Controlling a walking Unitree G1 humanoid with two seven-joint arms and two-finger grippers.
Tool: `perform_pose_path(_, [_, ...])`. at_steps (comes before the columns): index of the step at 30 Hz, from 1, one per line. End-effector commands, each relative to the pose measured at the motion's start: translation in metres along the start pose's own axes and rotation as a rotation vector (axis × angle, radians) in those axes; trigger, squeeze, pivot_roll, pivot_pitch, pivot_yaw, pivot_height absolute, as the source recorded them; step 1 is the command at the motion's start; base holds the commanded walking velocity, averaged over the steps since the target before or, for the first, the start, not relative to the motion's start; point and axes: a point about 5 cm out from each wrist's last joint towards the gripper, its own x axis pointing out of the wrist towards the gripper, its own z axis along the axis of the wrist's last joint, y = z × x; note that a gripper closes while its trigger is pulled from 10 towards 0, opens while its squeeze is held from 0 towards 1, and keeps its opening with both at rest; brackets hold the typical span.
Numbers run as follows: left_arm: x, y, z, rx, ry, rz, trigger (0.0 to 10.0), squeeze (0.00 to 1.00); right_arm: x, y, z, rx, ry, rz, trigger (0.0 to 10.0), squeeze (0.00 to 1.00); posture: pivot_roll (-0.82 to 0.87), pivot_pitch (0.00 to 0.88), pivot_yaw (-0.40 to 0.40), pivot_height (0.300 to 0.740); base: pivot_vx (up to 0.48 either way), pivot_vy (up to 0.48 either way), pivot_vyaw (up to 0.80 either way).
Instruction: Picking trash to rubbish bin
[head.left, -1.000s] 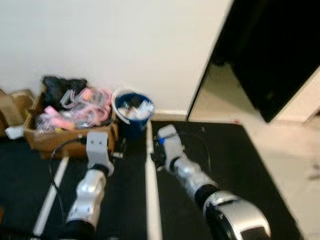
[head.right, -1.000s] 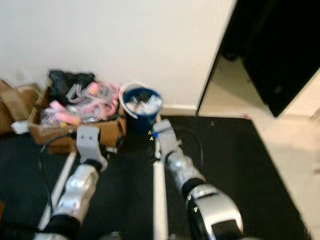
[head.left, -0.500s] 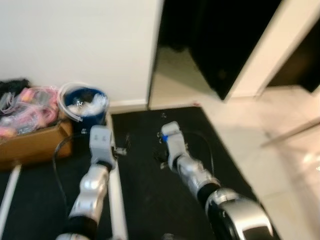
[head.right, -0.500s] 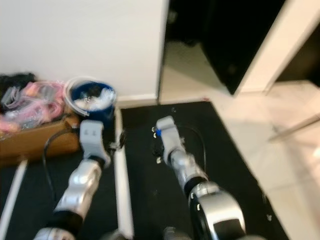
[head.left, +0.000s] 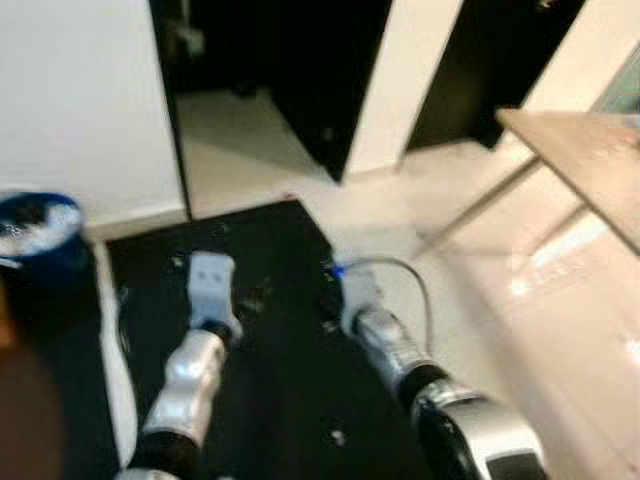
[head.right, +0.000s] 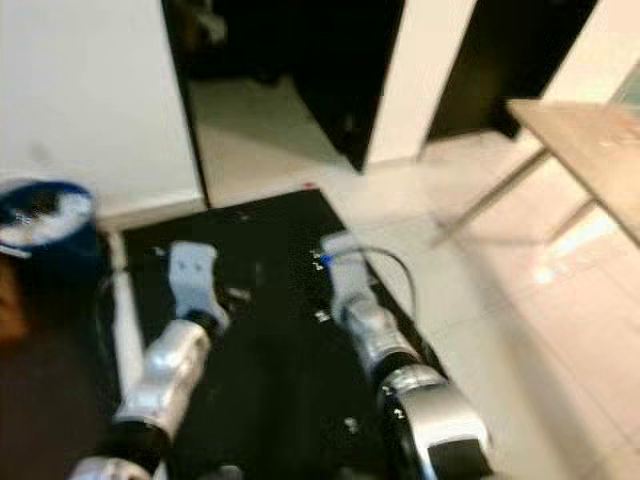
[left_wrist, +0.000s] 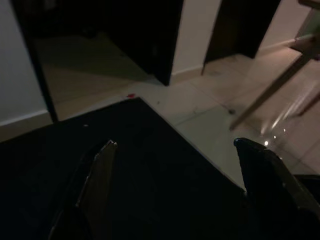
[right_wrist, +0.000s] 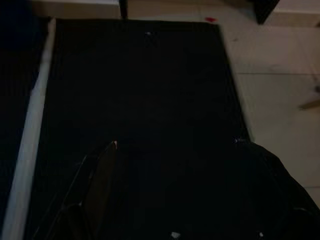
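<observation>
The blue rubbish bin (head.left: 38, 238) stands at the far left by the white wall, with white trash in it. Both arms reach forward and low over a black mat (head.left: 270, 400). My left gripper (left_wrist: 175, 143) is open over the mat's edge, nothing between its fingers (left_wrist: 97, 180). My right gripper (right_wrist: 176, 143) is also open and empty above the mat. A few small white scraps (right_wrist: 172, 234) lie on the mat under it, and another scrap (head.left: 338, 437) lies between the arms. The head views are blurred.
A white strip (head.left: 112, 350) runs along the mat on the left. Pale tiled floor (head.left: 520, 330) lies to the right, with a wooden table (head.left: 585, 150) on thin legs. A dark doorway (head.left: 270, 60) and a white pillar (head.left: 405, 70) stand ahead.
The whole view has swung to the right: the bin slid to the left edge, the cardboard box passed out of frame, and tiled floor and a table came in. The arms keep their pose.
</observation>
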Motion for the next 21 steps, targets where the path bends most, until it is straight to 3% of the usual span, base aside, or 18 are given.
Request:
perform_pose_path(1, [-0.002, -0.002, -0.003, 0.001, 0.010, -0.005, 10.0, 0.00, 0.000, -0.010, 0.007, 0.005, -0.026, -0.025, 10.0, 0.00, 0.11, 0.037, -0.055, 0.740, 0.000, -0.472, 0.00])
perform_pose_path(11, [0.000, -0.003, -0.003, -0.002, 0.012, -0.017, 10.0, 0.00, 0.003, -0.022, 0.034, 0.037, -0.120, -0.043, 10.0, 0.00, 0.09, 0.035, -0.054, 0.740, 0.000, -0.472, 0.00])
perform_pose_path(15, [0.003, -0.002, -0.001, -0.040, -0.001, 0.008, 10.0, 0.00, 0.003, -0.024, 0.038, 0.026, -0.133, -0.043, 10.0, 0.00, 0.09, 0.032, -0.056, 0.740, 0.000, 0.000, 0.00])
perform_pose_path(21, [0.002, -0.001, -0.002, -0.029, -0.001, -0.005, 10.0, 0.00, 0.002, -0.026, 0.035, 0.022, -0.127, -0.042, 10.0, 0.00, 0.09, 0.029, -0.057, 0.740, 0.000, 0.000, 0.00])
